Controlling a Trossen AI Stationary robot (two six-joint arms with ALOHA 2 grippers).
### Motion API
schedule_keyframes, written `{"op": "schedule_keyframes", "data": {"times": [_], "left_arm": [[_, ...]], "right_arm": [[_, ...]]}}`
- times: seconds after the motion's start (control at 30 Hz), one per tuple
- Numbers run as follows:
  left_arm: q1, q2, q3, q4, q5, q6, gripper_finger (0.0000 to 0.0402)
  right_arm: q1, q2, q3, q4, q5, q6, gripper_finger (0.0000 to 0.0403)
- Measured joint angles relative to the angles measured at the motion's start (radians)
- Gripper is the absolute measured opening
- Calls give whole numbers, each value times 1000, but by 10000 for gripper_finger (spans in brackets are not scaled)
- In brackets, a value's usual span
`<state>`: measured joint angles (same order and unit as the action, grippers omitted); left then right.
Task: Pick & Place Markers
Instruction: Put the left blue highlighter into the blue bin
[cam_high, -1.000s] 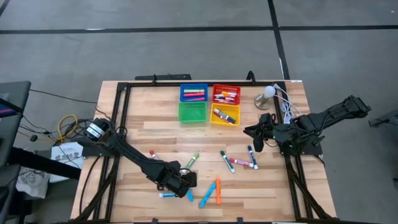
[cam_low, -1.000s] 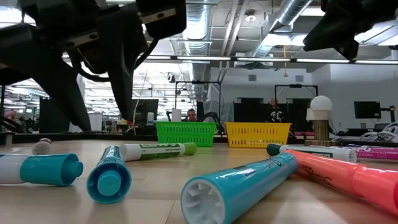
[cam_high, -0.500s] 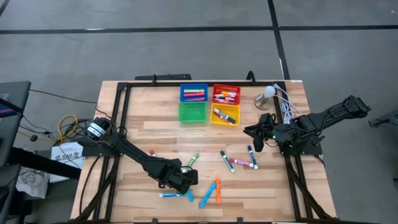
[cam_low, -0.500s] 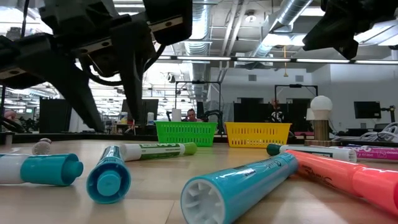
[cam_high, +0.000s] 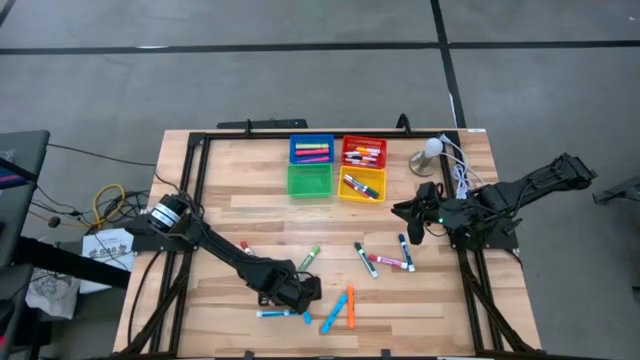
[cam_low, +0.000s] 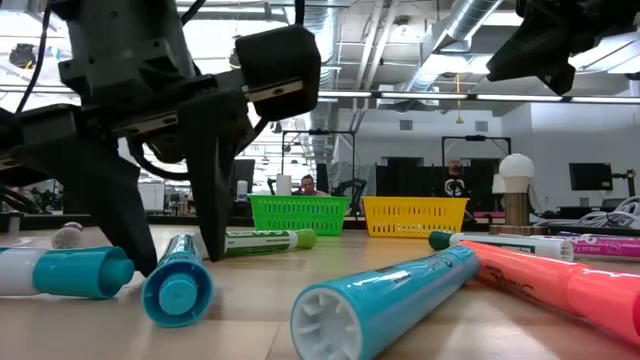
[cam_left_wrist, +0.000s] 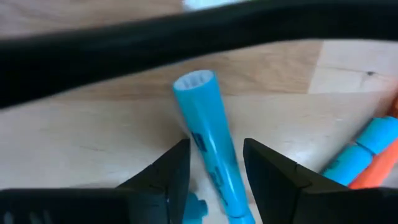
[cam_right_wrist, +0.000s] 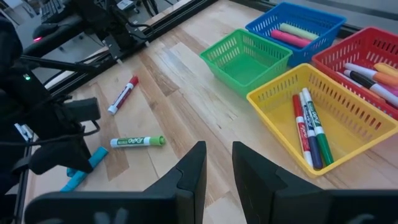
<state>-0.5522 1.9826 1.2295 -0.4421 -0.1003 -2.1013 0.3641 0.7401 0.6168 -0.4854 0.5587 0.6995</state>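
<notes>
Loose markers lie on the wooden table (cam_high: 220, 215). A short blue marker (cam_left_wrist: 202, 118) lies flat near the front edge, seen end-on in the low view (cam_low: 177, 288). My left gripper (cam_left_wrist: 214, 162) points steeply down over it and is open, one finger on each side of the barrel, tips close to the table (cam_low: 170, 265); I cannot tell whether they touch it. My right gripper (cam_high: 412, 213) hangs above the table's right part, open by a narrow gap (cam_right_wrist: 217, 165) with nothing between its fingers.
Blue (cam_high: 311, 149), red (cam_high: 364, 151), green (cam_high: 309, 181) and yellow (cam_high: 361, 185) bins stand at the far middle, three with markers inside. Other markers lie nearby: orange (cam_high: 350, 308), blue (cam_high: 332, 315), green-capped (cam_high: 309, 257), and three at the right (cam_high: 390, 262). A white-balled stand (cam_high: 432, 150) is at the far right.
My left gripper has sunk toward the table and shifted slightly toward the near right, its fingers coming down on either side of the short blue marker. The gap between the fingers has stayed the same. The markers have not moved.
</notes>
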Motion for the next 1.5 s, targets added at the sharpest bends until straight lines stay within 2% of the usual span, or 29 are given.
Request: {"op": "schedule_keyframes", "data": {"times": [0.53,0.77,0.93,1.33,1.5], "left_arm": [[12,6,-1,10,44,-2,147],[30,38,0,-3,124,-5,100],[29,26,-2,-7,85,-2,65],[29,-13,-6,-22,23,46,69],[29,-73,-9,-24,-15,57,68]], "right_arm": [[0,0,0,6,-6,0,67],[0,0,0,8,-6,0,67],[0,0,0,8,-9,0,67],[0,0,0,8,-8,0,67],[0,0,0,8,-8,0,67]]}}
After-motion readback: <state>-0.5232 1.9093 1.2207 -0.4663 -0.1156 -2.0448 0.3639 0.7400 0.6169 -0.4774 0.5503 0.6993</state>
